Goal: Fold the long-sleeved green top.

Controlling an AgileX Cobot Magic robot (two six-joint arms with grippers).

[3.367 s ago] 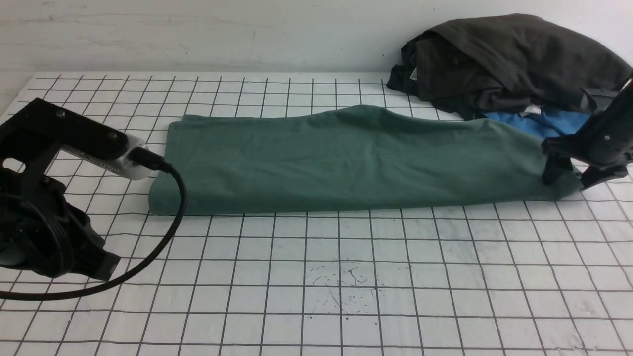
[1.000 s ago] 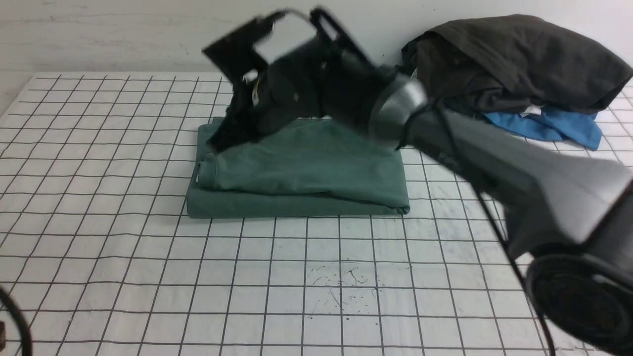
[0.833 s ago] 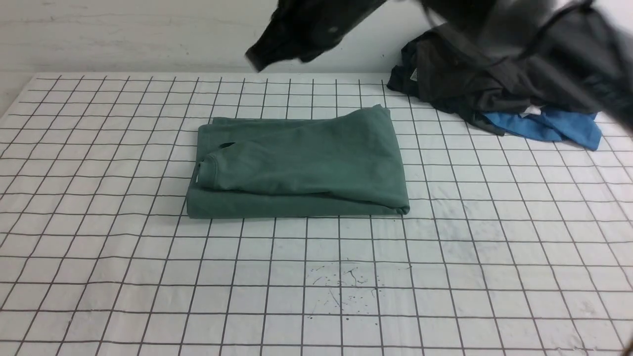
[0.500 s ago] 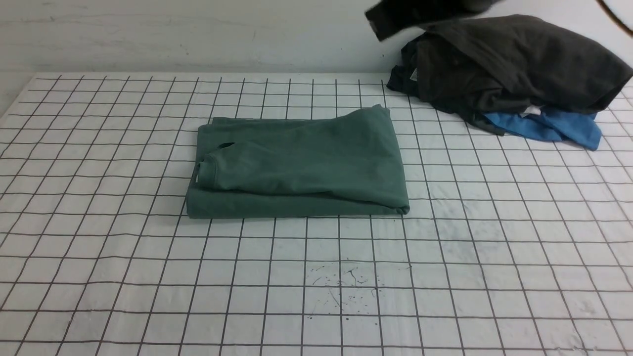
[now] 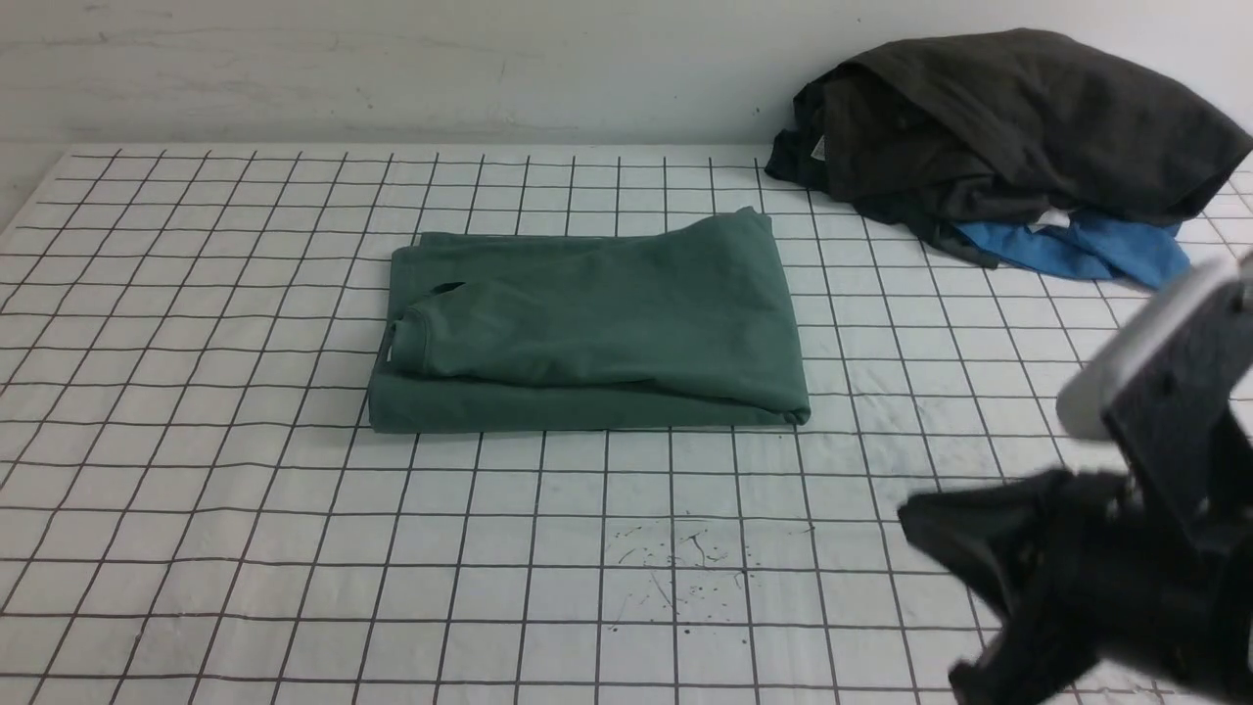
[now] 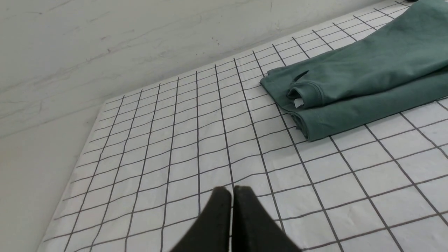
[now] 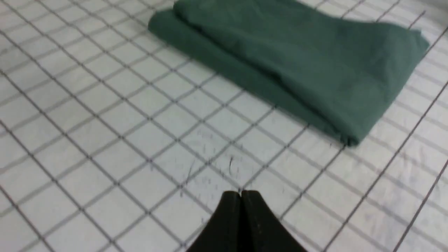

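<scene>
The white table with thin black grid lines [image 5: 489, 548] meets a pale, scuffed wall [image 5: 392, 69]. Both robot grippers [image 7: 241, 196] are closed, holding nothing.

Between my arms: looks forward and down, set back, over the white black-lined grid table [image 5: 587, 519]
My left wrist: low, slanting across
My right wrist: nearer, tilted down
Shared by all: folded dark-green cotton top [image 5: 607, 323]
</scene>
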